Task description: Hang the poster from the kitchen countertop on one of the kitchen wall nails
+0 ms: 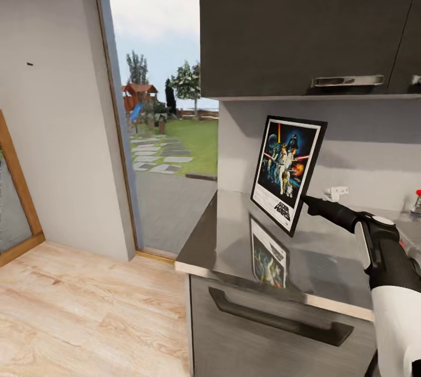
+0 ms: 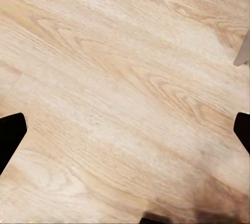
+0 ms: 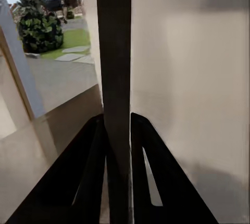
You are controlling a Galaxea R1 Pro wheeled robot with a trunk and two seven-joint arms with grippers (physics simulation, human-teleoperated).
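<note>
Head view shows an off-white wall (image 1: 58, 131) at the left with a wide glass door (image 1: 164, 102) beside it, open to a garden. Dark cupboards (image 1: 280, 20) hang at the right, above the glossy grey counter (image 1: 234, 231) with its pale front edge.

Above the counter the poster (image 1: 287, 172) is held up, lifted clear of the surface and tilted a little, its picture side toward the camera. A dimmer mirror image of it shows in the counter below. The right claw (image 1: 309, 204) pinches the poster at its lower right edge; in the right wrist view the two black fingers (image 3: 91, 172) are pressed on both sides of the thin dark frame edge (image 3: 115, 52).

I judge the poster to be stiff, flat and light, but a hold on one edge lets it swing, so a slow carry is safer.

The left claw (image 2: 125, 130) is spread, its fingertips at both sides over the wooden floor (image 2: 125, 52).

One tiny dark nail (image 1: 30, 64) sits high on the wall, well apart from the poster.
</note>
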